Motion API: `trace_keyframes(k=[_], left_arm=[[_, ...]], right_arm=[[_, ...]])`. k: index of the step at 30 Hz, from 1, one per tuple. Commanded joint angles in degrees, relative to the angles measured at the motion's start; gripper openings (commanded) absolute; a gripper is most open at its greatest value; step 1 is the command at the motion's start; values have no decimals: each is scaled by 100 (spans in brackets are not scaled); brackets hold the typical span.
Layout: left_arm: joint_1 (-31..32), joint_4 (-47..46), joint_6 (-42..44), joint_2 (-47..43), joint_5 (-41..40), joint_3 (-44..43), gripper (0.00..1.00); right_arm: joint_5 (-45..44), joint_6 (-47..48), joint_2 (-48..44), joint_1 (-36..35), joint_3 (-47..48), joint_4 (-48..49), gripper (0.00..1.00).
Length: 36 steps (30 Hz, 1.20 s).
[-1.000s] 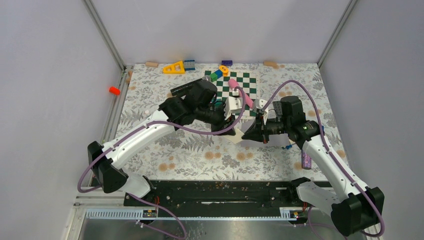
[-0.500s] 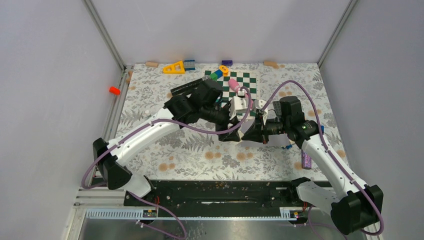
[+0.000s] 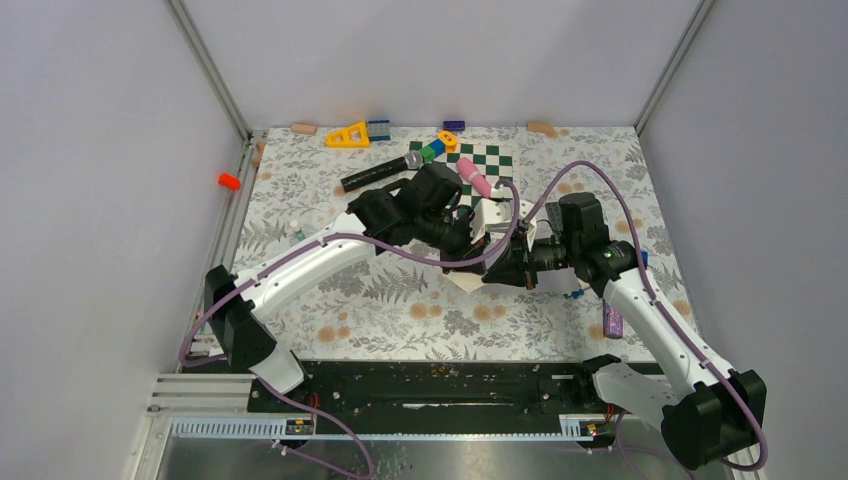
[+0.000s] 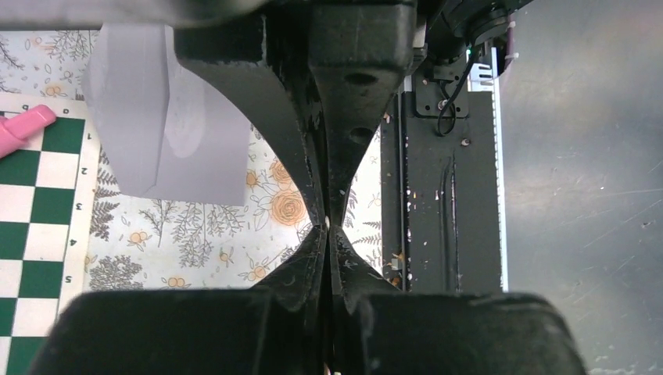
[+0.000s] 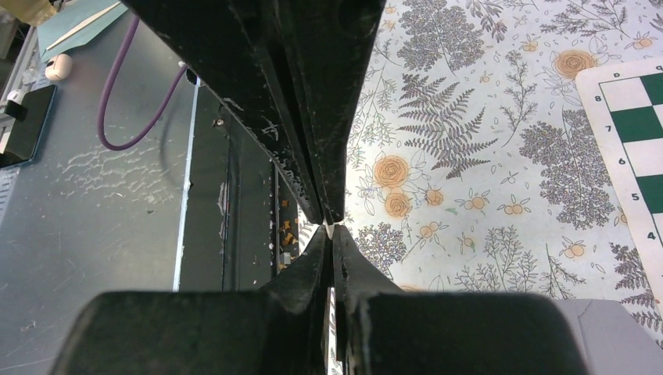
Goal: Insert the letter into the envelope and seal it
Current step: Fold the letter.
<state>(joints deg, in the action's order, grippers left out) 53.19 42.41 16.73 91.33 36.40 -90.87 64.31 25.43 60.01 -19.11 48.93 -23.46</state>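
Although both were closed down to a hairline slit, neither the left gripper (image 4: 327, 226) nor the right gripper (image 5: 332, 226) showed plainly what it pinched; a thin pale sliver sat between the right fingertips, perhaps a paper edge seen end-on, and I could not tell more. Tip to tip the two met above the middle of the table. Below the left fingers, on the table, lay a folded sheet of light grey paper, taken to be the envelope (image 4: 164, 117), over the floral cloth (image 3: 400, 300) at the near edge of the chessboard (image 3: 492, 160). The letter could be picked out as a separate sheet. Judged risks: two closed pinches on thin paper, if they drew apart or twisted against each other, could crease or tear it; a grip on the bare edge could slip and drop the sheet onto the cloth; with nothing seen holding the flap open, the letter might butt against the mouth and buckle rather than slide in; a low sweep could knock the pink piece (image 3: 472, 176) lying on the board just behind. Count: two arms, two grippers, two pale sheets clearly told apart, one chessboard, one pink piece, one black marker (image 3: 378, 174), one yellow triangle (image 3: 347, 135), one orange cap (image 3: 229, 181) off the cloth at far left
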Motion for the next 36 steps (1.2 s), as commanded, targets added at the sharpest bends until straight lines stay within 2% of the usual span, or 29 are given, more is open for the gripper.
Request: trace_keyframes(k=[1,6,7,9,11,13,24,36], left_arm=[[34,-84,32,-66,133,-223,0],[38,-84,77,-107,178,-186,0],[42,-54,106,-115,165,-194,4],[34,-36,139,-158,54,-198,29],[25,-13,198,-224,-29,-176,39],[19,-1,272,-302,-122,-117,42],[-188,-8,498,-616,-299,175,40],[-542,-1,648,-809,-203,413,30]], right_arm=[[134,-5,-59,28,8,122,0],[142,5,-51,31,3,120,0],[143,6,-53,31,5,122,0],[143,3,-62,31,0,122,0],[134,18,-82,31,-8,119,0],[118,30,-101,31,-15,114,0],[-1,83,-224,30,-50,120,0],[-148,145,-321,70,-41,146,0]])
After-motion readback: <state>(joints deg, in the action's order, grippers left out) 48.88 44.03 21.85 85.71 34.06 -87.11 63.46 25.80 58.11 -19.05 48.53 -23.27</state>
